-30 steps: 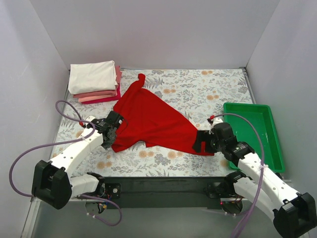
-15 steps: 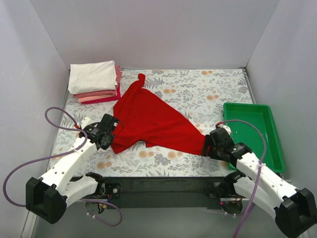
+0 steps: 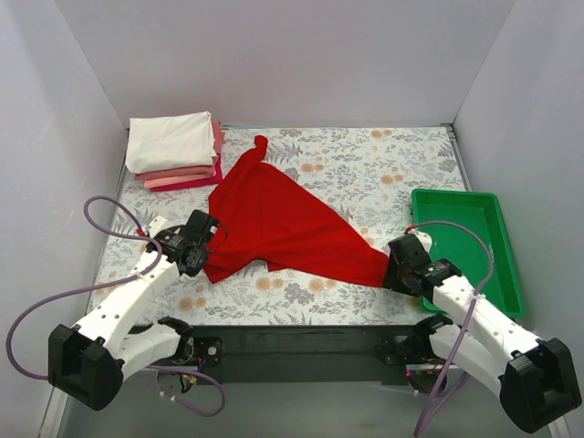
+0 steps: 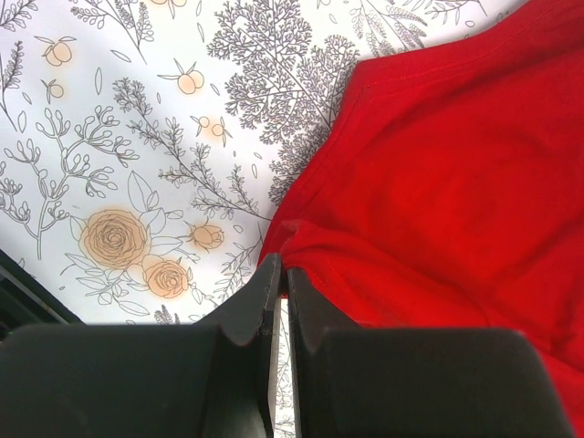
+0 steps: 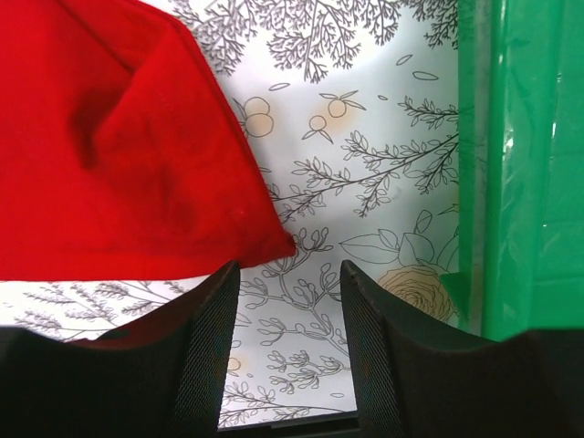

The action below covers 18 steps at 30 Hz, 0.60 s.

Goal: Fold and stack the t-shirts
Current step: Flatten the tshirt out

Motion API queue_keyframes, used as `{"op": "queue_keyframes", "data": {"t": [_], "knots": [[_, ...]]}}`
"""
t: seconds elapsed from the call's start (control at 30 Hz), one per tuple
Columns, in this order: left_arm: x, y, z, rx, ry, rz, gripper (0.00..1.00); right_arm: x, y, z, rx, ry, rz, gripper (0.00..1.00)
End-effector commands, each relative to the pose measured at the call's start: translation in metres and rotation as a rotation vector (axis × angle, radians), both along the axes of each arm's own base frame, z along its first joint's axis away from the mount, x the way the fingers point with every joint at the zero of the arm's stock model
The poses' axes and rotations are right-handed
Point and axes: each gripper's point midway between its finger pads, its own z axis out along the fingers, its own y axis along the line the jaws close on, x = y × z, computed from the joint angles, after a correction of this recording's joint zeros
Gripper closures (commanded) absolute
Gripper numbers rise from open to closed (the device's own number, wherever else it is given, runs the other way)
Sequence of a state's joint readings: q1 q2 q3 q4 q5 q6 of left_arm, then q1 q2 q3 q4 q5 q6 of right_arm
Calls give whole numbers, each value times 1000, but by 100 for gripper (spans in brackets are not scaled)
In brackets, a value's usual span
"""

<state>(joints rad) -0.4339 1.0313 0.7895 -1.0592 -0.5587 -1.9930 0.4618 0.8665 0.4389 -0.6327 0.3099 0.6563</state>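
A plain bright red t-shirt (image 3: 283, 224) lies crumpled and spread on the flowered cloth, stretching from the back left to the front right. My left gripper (image 3: 209, 245) is shut on its near-left edge (image 4: 301, 251). My right gripper (image 3: 392, 274) is open and empty, just off the shirt's right corner (image 5: 274, 242), which lies in front of the left finger (image 5: 205, 356). A folded stack sits at the back left: the white shirt (image 3: 170, 141) on top, salmon pink (image 3: 178, 175) and crimson (image 3: 196, 184) under it.
A green plastic tray (image 3: 474, 251) stands at the right, its wall (image 5: 529, 164) close beside my right gripper. Grey walls enclose the table on three sides. The black front rail (image 3: 301, 342) runs between the arm bases.
My right gripper has moved down and sideways by the shirt's right corner and started to close. My left gripper has stayed about where it was, still holding the edge.
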Motion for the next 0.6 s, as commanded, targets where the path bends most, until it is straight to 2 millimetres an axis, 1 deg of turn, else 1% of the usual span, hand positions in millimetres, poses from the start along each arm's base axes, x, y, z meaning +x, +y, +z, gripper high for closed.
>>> {"op": "queue_keyframes", "data": {"t": [0.0,0.1,0.2,0.23,0.33,0.43,0.57], "knots": [[8,6,9,-22,-78,137,100,6,-2,0,-17,4,9,46],[8,7,8,-19,-74,139,100,7,4,-2,4,9,39,48],[8,6,6,-21,-67,135,100,12,12,-4,39,-9,66,51],[8,6,5,-20,-66,134,100,13,16,-4,53,-14,76,54],[7,7,5,-15,-62,137,100,14,18,-9,58,-8,89,58],[6,7,5,-15,-62,140,100,13,17,-15,49,15,98,59],[5,8,5,-14,-62,141,100,13,20,-17,55,25,114,69]]}}
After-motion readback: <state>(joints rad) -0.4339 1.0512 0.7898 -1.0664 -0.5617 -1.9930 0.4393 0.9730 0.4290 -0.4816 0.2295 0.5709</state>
